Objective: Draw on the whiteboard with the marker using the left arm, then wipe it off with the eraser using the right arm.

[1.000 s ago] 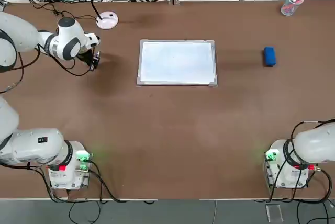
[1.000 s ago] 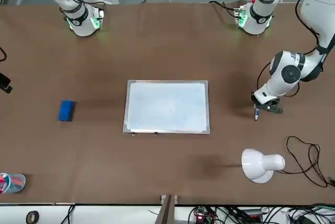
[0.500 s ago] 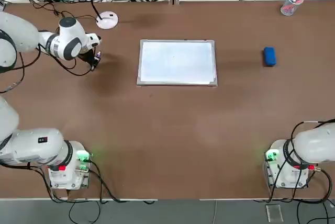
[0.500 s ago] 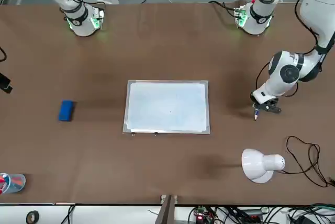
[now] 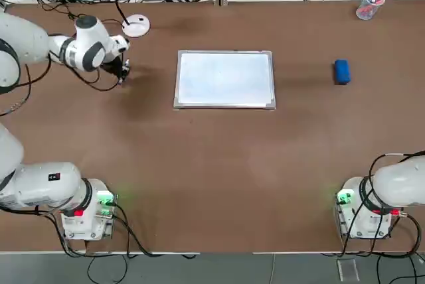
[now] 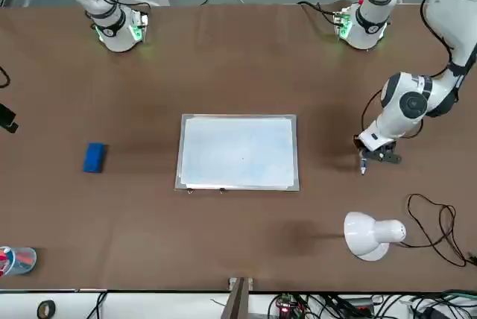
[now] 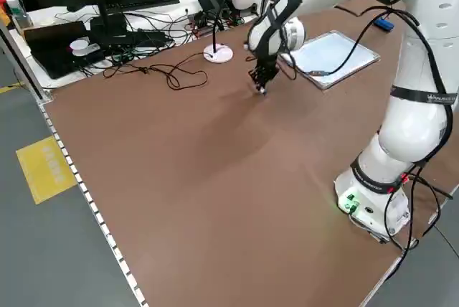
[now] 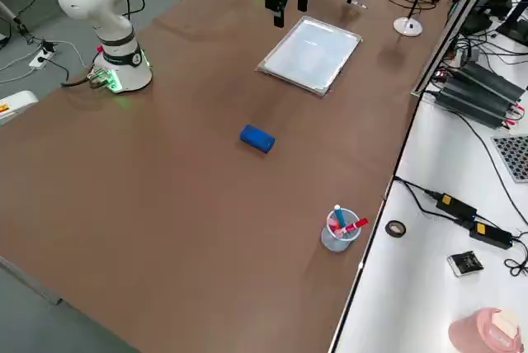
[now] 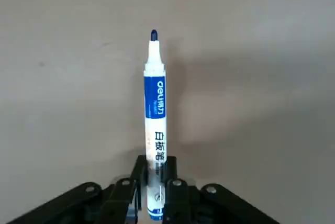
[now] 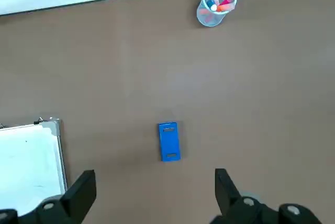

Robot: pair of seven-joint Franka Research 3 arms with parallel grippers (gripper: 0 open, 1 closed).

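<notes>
Left wrist view: the marker (image 9: 155, 124), tip bare, is clamped in the left gripper (image 9: 155, 174), well apart from the whiteboard (image 5: 225, 79), on the left arm's side. No stroke is discernible; drawing and wiping remain. The eraser (image 10: 169, 142) lies beyond the board's opposite side, ungripped. Right gripper (image 10: 156, 190): open, idle, above the table.

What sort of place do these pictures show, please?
Probably a robotics lab: two white jointed robot arms, a framed whiteboard on a brown table, and tangled black cables.
</notes>
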